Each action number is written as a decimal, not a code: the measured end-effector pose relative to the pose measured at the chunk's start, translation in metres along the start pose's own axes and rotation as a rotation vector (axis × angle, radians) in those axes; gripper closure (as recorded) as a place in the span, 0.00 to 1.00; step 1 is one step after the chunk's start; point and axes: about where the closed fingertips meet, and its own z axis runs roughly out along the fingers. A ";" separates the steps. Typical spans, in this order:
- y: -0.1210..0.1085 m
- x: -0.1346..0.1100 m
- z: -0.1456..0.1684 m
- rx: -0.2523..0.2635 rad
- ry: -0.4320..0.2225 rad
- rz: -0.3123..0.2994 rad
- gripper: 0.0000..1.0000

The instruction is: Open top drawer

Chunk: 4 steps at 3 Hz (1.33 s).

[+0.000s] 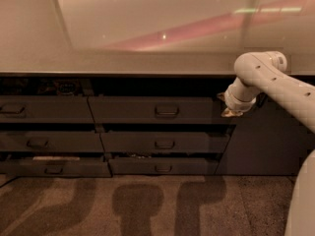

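Observation:
The top drawer is the wide dark grey front in the top row under the counter, with a loop handle at its middle. A dark gap runs above its front edge. My gripper hangs from the white arm at the drawer's right end, well to the right of the handle and level with the front.
A narrower top-row drawer sits to the left, with two lower rows of drawers beneath. The beige countertop overhangs them. A dark panel stands on the right, and carpet lies in front.

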 end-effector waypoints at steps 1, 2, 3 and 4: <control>-0.001 0.000 -0.005 0.000 0.000 0.000 1.00; -0.003 0.000 -0.013 0.000 0.000 0.000 1.00; -0.004 -0.001 -0.019 0.000 0.000 0.000 1.00; -0.005 -0.001 -0.024 0.000 0.000 0.000 1.00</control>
